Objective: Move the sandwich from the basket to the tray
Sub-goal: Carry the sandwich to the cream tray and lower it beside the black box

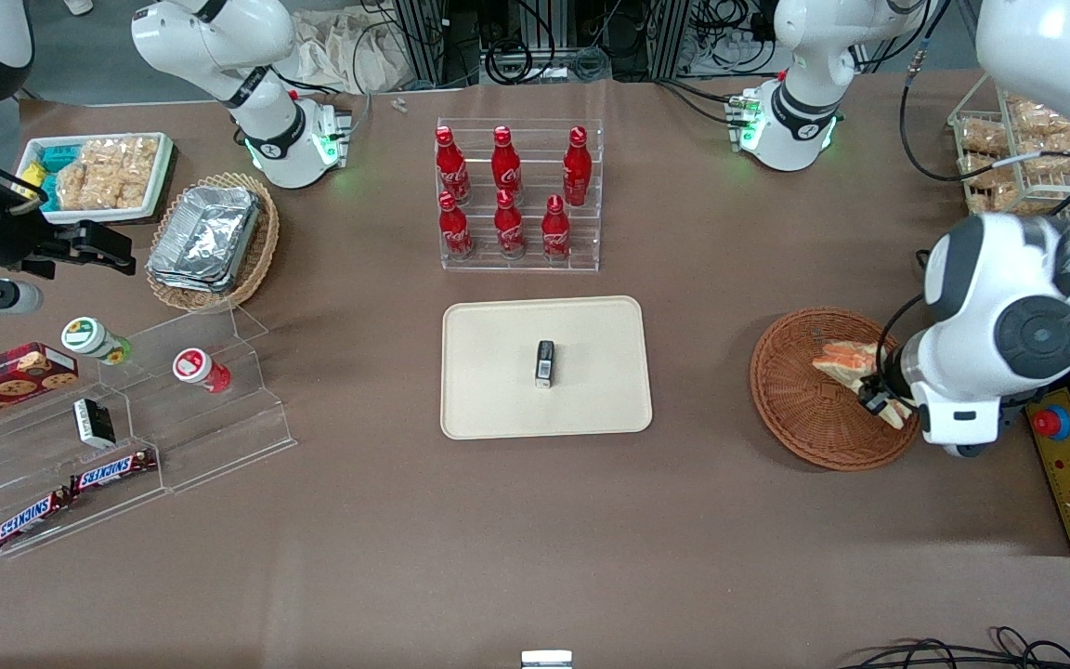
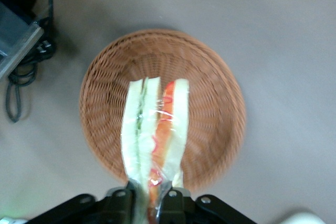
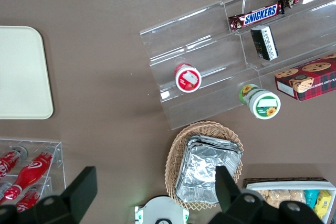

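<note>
1. claw (image 2: 148, 198) pinching one end of the sandwich (image 2: 155, 129), held well above the basket (image 2: 210, 93).
2. grip is on slippery wrap at one corner; the wedge may slide out or swing.
3. tray (image 1: 498, 409) lies well apart from the basket, holding a small dark box (image 1: 545, 362); a careless drop may land on it.

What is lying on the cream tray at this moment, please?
On the tray lies only a small dark packet, near its middle. What is under the packet cannot be seen. The sandwich is over the basket, gripped by the gripper.
</note>
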Controlling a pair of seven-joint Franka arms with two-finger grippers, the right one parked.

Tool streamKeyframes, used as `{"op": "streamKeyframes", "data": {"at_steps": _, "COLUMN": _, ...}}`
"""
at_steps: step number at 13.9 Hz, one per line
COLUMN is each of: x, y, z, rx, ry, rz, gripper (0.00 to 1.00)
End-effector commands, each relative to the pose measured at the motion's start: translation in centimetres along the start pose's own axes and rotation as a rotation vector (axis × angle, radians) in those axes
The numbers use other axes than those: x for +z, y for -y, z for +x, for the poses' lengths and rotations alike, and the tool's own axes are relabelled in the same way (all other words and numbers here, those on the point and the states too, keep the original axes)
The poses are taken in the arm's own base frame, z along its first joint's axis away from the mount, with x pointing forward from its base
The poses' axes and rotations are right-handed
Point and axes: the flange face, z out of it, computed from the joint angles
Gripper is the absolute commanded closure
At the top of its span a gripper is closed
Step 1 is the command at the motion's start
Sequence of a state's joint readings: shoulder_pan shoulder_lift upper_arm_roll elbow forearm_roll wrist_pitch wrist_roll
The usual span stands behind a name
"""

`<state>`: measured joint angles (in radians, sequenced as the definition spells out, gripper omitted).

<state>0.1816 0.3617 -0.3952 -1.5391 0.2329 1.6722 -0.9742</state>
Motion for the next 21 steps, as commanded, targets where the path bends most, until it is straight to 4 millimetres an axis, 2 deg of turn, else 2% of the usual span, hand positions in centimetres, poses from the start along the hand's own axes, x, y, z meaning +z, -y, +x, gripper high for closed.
{"op": "streamKeyframes", "data": {"at_steps": 1, "x": -8.3, "y": -2.1, "z": -4.3, "rx": 0.124, "ry": 0.04, "rz": -0.071, "gripper": 1.0}}
{"op": "streamKeyframes", "data": {"at_steps": 2, "x": -9.9, "y": -3.3, "z": -6.4, "rx": 0.174, "ry": 0.054, "rz": -0.117, "gripper": 1.0}}
{"op": "streamKeyframes", "data": {"at_steps": 3, "x": -10.2, "y": -5.3, "z": -9.1, "rx": 0.247, "ry": 0.062, "rz": -0.138, "gripper": 1.0}}
{"op": "streamKeyframes", "data": {"at_steps": 5, "x": -8.5, "y": -10.9, "z": -13.9, "rx": 0.397, "ry": 0.056, "rz": -0.207, "gripper": 1.0}}
{"op": "streamKeyframes", "data": {"at_steps": 7, "x": -4.0, "y": -16.7, "z": -19.2, "rx": 0.532, "ry": 0.041, "rz": -0.239, "gripper": 1.0}}
{"op": "streamKeyframes", "data": {"at_steps": 8, "x": -0.4, "y": -18.9, "z": -20.4, "rx": 0.574, "ry": 0.03, "rz": -0.213, "gripper": 1.0}}
{"op": "streamKeyframes", "data": {"at_steps": 10, "x": 5.4, "y": -22.3, "z": -23.4, "rx": 0.666, "ry": -0.007, "rz": -0.156, "gripper": 1.0}}
{"op": "streamKeyframes", "data": {"at_steps": 12, "x": 11.0, "y": -23.9, "z": -23.4, "rx": 0.709, "ry": -0.017, "rz": -0.095, "gripper": 1.0}}
{"op": "streamKeyframes", "data": {"at_steps": 13, "x": 12.7, "y": -24.6, "z": -23.4, "rx": 0.713, "ry": -0.019, "rz": -0.11, "gripper": 1.0}}
{"op": "streamKeyframes", "data": {"at_steps": 14, "x": 14.3, "y": -25.6, "z": -25.6, "rx": 0.741, "ry": -0.014, "rz": -0.116, "gripper": 1.0}}
{"op": "streamKeyframes", "data": {"at_steps": 15, "x": 15.7, "y": -25.9, "z": -26.3, "rx": 0.756, "ry": -0.025, "rz": -0.092, "gripper": 1.0}}
{"op": "streamKeyframes", "data": {"at_steps": 16, "x": 17.3, "y": -25.6, "z": -26.1, "rx": 0.755, "ry": -0.022, "rz": -0.068, "gripper": 1.0}}
{"op": "streamKeyframes", "data": {"at_steps": 17, "x": 18.1, "y": -25.5, "z": -26.3, "rx": 0.761, "ry": -0.014, "rz": -0.054, "gripper": 1.0}}
{"op": "streamKeyframes", "data": {"at_steps": 18, "x": 18.4, "y": -25.3, "z": -26.7, "rx": 0.767, "ry": -0.01, "rz": -0.044, "gripper": 0.74}}
{"op": "streamKeyframes", "data": {"at_steps": 19, "x": 18.6, "y": -25.2, "z": -26.7, "rx": 0.769, "ry": -0.007, "rz": -0.036, "gripper": 0.17}}
{"op": "streamKeyframes", "data": {"at_steps": 20, "x": 18.6, "y": -25.1, "z": -26.7, "rx": 0.768, "ry": -0.006, "rz": -0.031, "gripper": 0.0}}
{"op": "streamKeyframes", "data": {"at_steps": 21, "x": 18.1, "y": -24.9, "z": -26.4, "rx": 0.76, "ry": -0.009, "rz": -0.032, "gripper": 0.0}}
